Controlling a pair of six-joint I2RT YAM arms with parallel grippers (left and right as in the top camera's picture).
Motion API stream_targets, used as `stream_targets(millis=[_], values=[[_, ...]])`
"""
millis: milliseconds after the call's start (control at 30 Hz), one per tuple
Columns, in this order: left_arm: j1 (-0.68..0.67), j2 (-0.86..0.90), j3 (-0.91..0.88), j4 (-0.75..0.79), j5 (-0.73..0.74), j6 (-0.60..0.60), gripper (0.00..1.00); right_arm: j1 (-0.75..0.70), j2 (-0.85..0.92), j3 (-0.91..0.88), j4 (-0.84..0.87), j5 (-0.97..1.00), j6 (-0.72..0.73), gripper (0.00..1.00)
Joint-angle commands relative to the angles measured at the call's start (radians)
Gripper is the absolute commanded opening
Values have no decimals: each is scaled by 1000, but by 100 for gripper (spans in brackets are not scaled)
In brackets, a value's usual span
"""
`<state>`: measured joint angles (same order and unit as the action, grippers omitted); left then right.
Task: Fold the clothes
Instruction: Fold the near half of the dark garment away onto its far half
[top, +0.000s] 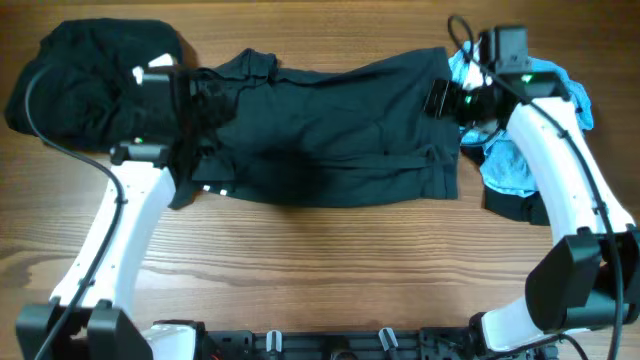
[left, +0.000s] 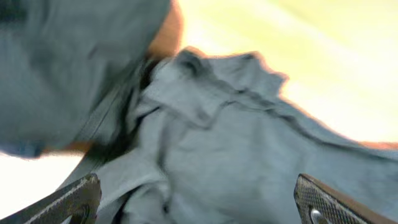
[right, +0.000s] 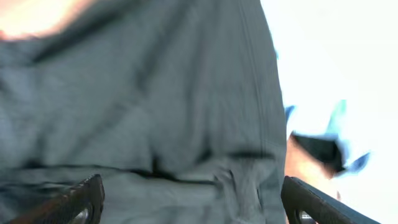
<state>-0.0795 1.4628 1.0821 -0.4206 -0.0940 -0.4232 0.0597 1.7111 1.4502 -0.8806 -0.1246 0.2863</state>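
Left claw (left: 196, 194) gapes above dark shirt (left: 236, 149), unclear overhead.

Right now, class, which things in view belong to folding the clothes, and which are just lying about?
Job: dark shirt, black pile, blue shirt, left gripper, right gripper.
Lying about: the table alone.

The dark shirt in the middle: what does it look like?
The dark shirt is soft, wrinkled cloth, black or very dark green. It lies spread sideways on the wooden table. One end touches a black pile, the other reaches a blue shirt. The left hand and right hand stand open over its ends.
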Motion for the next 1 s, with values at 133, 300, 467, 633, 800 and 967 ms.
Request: stream_targets(millis=[133, 300, 467, 633, 800, 967], values=[[-3, 82, 381, -230, 154, 190, 99, -3, 6, 208, -27, -32, -185, 93], [-4, 270, 610, -333, 157, 261, 99, -3, 71, 248, 15, -30, -221, 95], [-20, 509, 806, -384, 154, 323, 100, -3, 240, 373, -10, -34, -259, 96], [-62, 632, 820, -342, 121, 407, 99, -1, 355, 412, 31, -33, -271, 96], [-111, 737, 820, -338, 88, 498, 99, 0, 418, 412, 145, -33, -272, 95], [-114, 823, 820, -319, 44, 498, 100, 13, 481, 412, 202, -29, -290, 95]])
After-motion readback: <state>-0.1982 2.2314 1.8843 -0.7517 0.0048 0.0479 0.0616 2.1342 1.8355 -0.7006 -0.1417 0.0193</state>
